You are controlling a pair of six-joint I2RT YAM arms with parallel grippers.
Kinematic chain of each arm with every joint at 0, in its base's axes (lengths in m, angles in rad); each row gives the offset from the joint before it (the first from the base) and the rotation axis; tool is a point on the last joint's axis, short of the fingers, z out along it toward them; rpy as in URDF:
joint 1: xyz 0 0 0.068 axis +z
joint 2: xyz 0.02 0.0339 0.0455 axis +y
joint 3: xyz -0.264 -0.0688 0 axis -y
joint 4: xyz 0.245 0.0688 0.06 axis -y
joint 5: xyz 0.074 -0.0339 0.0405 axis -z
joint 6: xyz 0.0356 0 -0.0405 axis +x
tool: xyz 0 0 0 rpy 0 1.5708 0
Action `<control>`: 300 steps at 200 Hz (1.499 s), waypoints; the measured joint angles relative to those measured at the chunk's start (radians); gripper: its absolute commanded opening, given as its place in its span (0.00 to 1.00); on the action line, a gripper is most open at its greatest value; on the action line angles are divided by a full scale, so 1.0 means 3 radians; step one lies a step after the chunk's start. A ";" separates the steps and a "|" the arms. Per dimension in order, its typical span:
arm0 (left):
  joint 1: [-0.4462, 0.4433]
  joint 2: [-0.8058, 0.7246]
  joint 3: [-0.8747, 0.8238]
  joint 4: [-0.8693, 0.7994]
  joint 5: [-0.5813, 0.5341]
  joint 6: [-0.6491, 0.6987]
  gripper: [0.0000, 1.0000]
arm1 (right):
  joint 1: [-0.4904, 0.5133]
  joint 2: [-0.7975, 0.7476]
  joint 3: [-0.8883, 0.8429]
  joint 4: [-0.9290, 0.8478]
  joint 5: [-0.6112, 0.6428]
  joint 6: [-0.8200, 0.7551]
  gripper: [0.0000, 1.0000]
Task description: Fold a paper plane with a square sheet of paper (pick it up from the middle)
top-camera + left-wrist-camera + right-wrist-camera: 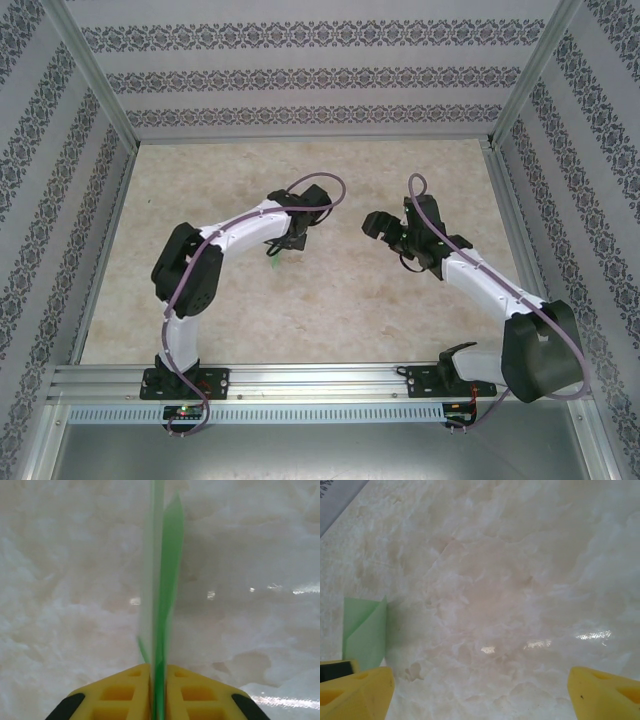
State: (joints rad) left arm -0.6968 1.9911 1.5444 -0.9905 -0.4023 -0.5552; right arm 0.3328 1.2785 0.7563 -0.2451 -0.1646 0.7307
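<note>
The paper plane (pixel 167 570) is a folded pale green sheet that I see edge-on, standing upright over the marbled table (pixel 70 580). My left gripper (pixel 158 667) is shut on its lower edge, with the yellow fingers (pixel 125 690) pressed close on both sides. From above, a small green tip (pixel 275 251) peeks out under the left gripper (pixel 286 243) near the table's middle. My right gripper (pixel 480 677) stands open and holds nothing. The folded paper (pixel 365 630) lies beyond its left finger. In the top view the right gripper (pixel 374 226) sits apart, to the right of the left one.
Patterned walls (pixel 320 70) and aluminium posts (pixel 100 80) enclose the table on three sides. A metal rail (pixel 320 380) with both arm bases runs along the near edge. Bare marbled tabletop (pixel 330 300) spreads between and behind the arms.
</note>
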 measured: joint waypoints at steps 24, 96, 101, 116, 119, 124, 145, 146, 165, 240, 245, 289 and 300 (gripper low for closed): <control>0.0001 0.0142 0.0056 0.0108 0.0298 -0.0106 0.37 | 0.0000 -0.0025 -0.0046 -0.0033 0.0047 0.0001 0.89; 0.0404 -0.0056 -0.0081 0.0760 0.1535 -0.0151 0.65 | 0.0340 -0.0004 -0.0108 -0.0112 0.0186 0.0128 0.65; 0.0462 -0.0116 -0.0118 0.0795 0.1596 -0.0149 0.66 | 0.0426 0.0042 -0.0079 -0.0114 0.0195 0.0134 0.61; 0.0666 -0.0354 -0.0266 0.0912 0.1759 -0.0153 0.71 | 0.0724 0.0240 0.0062 -0.0117 0.0258 0.0214 0.51; 0.0701 -0.0401 -0.0295 0.0928 0.1780 -0.0151 0.72 | 0.0788 0.0290 0.0106 -0.0118 0.0277 0.0235 0.49; 0.0764 -0.0486 -0.0350 0.0968 0.1812 -0.0151 0.74 | 0.0886 0.0370 0.0169 -0.0120 0.0301 0.0273 0.47; 0.1021 -0.0841 -0.0604 0.1073 0.1877 -0.0144 0.82 | 0.1288 0.0744 0.0498 -0.0106 0.0379 0.0354 0.38; 0.1029 -0.0853 -0.0613 0.1072 0.1877 -0.0144 0.82 | 0.1298 0.0755 0.0510 -0.0106 0.0381 0.0352 0.38; 0.1247 -0.1156 -0.0894 0.1127 0.1882 -0.0126 0.89 | 0.1589 0.1155 0.0907 -0.0107 0.0399 0.0389 0.34; 0.1756 -0.1722 -0.1699 0.1205 0.1872 -0.0104 1.00 | 0.1938 0.2441 0.2104 -0.0237 0.0287 0.0379 0.29; 0.1756 -0.1741 -0.1728 0.1212 0.1873 -0.0111 1.00 | 0.1937 0.2482 0.2127 -0.0268 0.0287 0.0380 0.28; 0.1756 -0.1788 -0.1834 0.1316 0.1939 -0.0191 1.00 | 0.1892 0.2580 0.2171 -0.0534 0.0348 0.0380 0.29; 0.1756 -0.1788 -0.1836 0.1333 0.1975 -0.0203 1.00 | 0.1874 0.2580 0.2167 -0.0571 0.0360 0.0380 0.29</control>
State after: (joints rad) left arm -0.1699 1.4548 0.9936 -0.5907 0.1902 -0.6163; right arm 0.8951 2.0525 1.4063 -0.4164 -0.0566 0.8448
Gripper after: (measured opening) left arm 0.999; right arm 0.285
